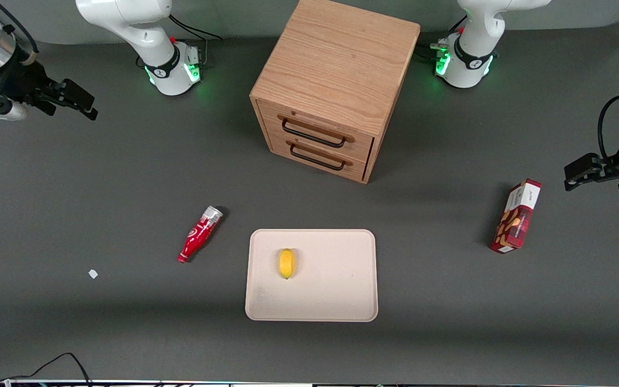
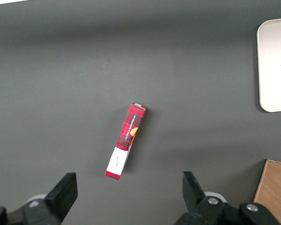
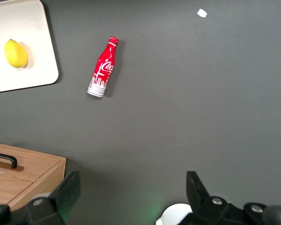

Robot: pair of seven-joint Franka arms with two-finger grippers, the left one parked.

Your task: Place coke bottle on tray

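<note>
Front view has the gripper [image 1: 81, 102] way up at the working arm's end of the table, hanging above the mat with fingers spread and nothing in them. The coke bottle [image 1: 200, 234] lies flat on the table, well apart from it, just beside the tray [image 1: 336, 301], which holds a lemon [image 1: 286, 263].

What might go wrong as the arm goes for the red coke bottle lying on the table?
The slim red coke bottle lies on its side, so it may roll when pinched. A yellow lemon already sits on the flat beige tray and could get bumped. The open gripper hangs far off, at the working arm's end.
</note>
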